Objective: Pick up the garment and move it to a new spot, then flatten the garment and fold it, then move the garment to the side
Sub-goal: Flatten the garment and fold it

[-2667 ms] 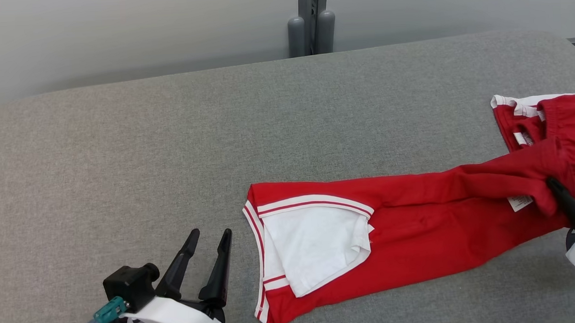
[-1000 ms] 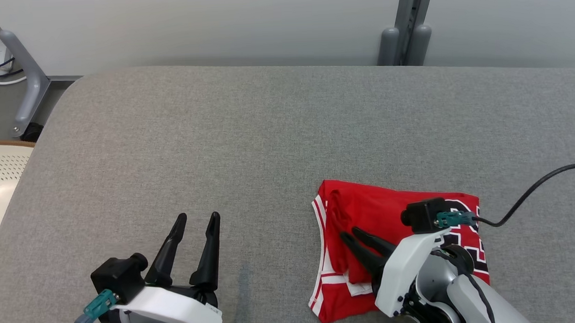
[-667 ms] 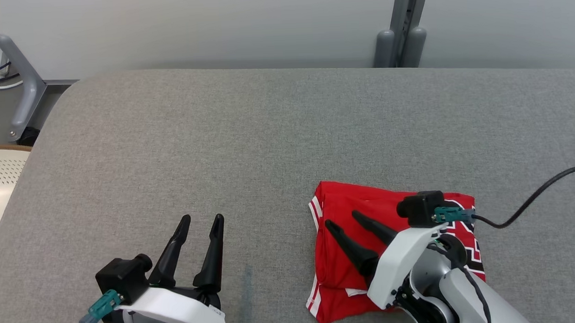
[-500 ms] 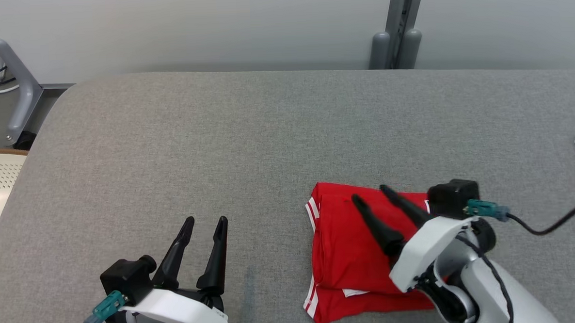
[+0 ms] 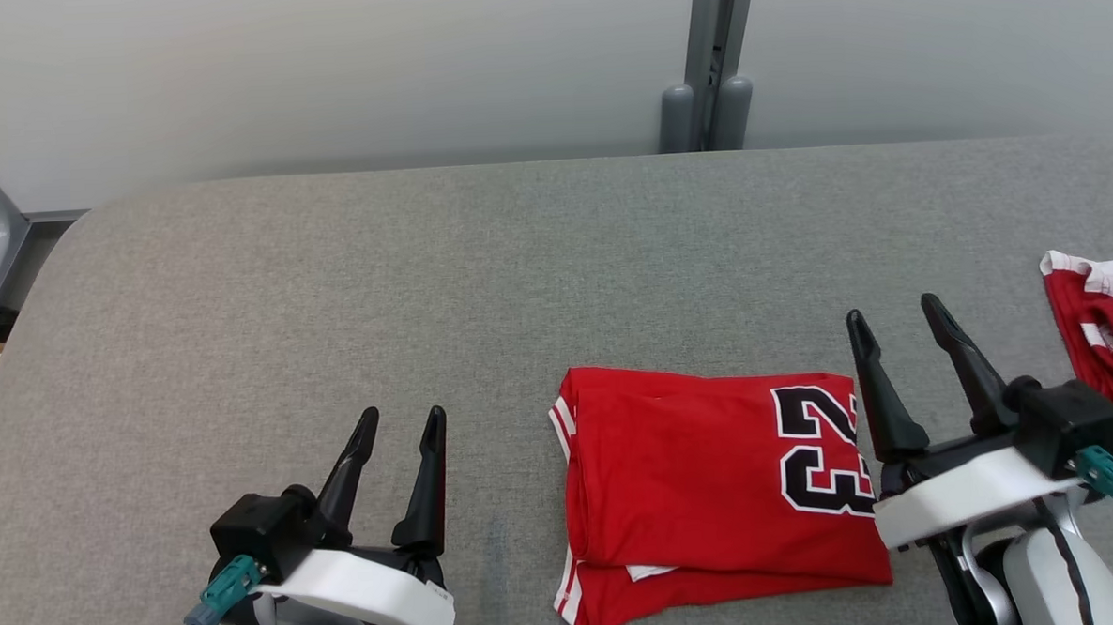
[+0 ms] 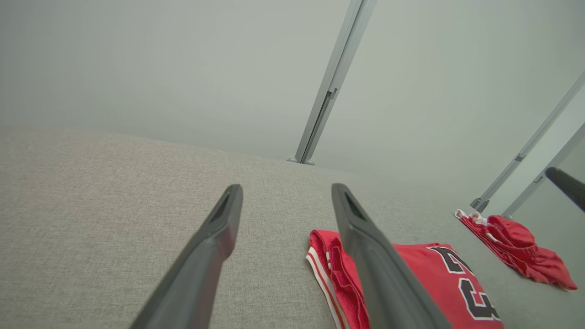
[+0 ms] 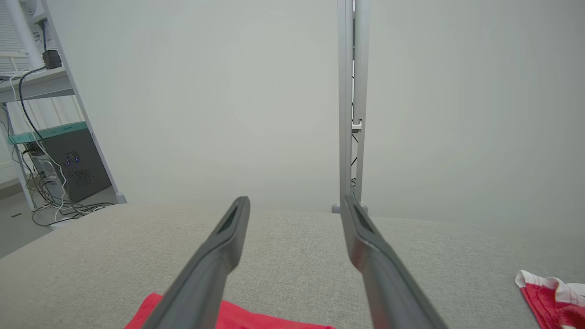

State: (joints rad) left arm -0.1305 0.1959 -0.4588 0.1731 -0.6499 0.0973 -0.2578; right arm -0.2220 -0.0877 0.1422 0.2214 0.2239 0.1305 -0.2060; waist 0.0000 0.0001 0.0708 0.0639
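We are looking down at both claws poised over the grey padded table [image 5: 330, 285]. The right gripper [image 5: 894, 309] is standing with its two dark fingers spread wide, gripping nothing and touching nothing. The folded red garment [image 5: 715, 493], its black-and-white number facing up, is lying flat on the table just to this claw's left, its right edge beside the claw's white wrist. The left gripper [image 5: 404, 413] is likewise holding its fingers apart and empty, with the garment lying to its right and a strip of bare table between them. From the left wrist we are seeing the garment's white-striped edge showing past the claw's right finger. A second red garment [image 5: 1107, 326], crumpled, is sitting to the right of the right claw, apart from it. Beyond both claws' fingertips a grey post [image 5: 710, 62] is rising behind the table.
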